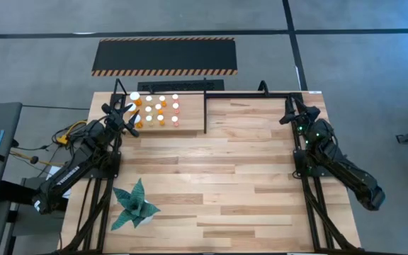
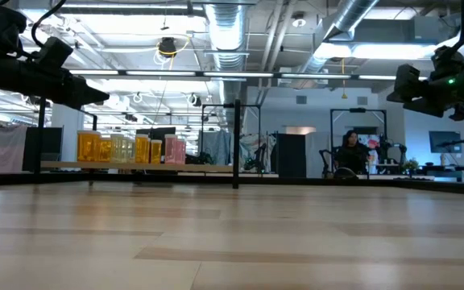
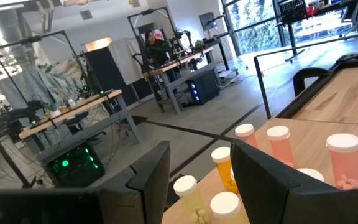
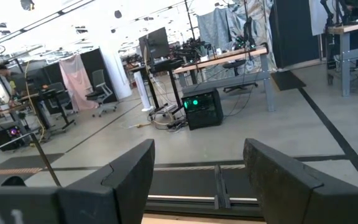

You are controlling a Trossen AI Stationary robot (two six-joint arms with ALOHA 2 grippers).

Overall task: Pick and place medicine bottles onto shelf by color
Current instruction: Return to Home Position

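Note:
Several medicine bottles (image 1: 158, 110) with white caps stand upright in rows on the shelf's wooden board (image 2: 208, 167) at the table's far left corner. Amber ones (image 2: 91, 147), pale yellow ones (image 2: 123, 147) and pink ones (image 2: 174, 149) are grouped side by side. The shelf's black post (image 1: 205, 110) and rail (image 1: 253, 95) run along the far edge. My left gripper (image 1: 127, 117) hovers open just left of the bottles, which show beyond its fingers (image 3: 201, 158). My right gripper (image 1: 290, 113) hovers open at the far right, facing the room beyond (image 4: 197, 158). Neither holds anything.
A green star-shaped plant (image 1: 134, 204) sits near the table's front left. A black panel with hazard-striped edges (image 1: 165, 55) lies on the floor beyond the far edge. Bare wooden tabletop (image 1: 225, 170) lies between the arms. A person (image 2: 350, 149) sits far off in the room.

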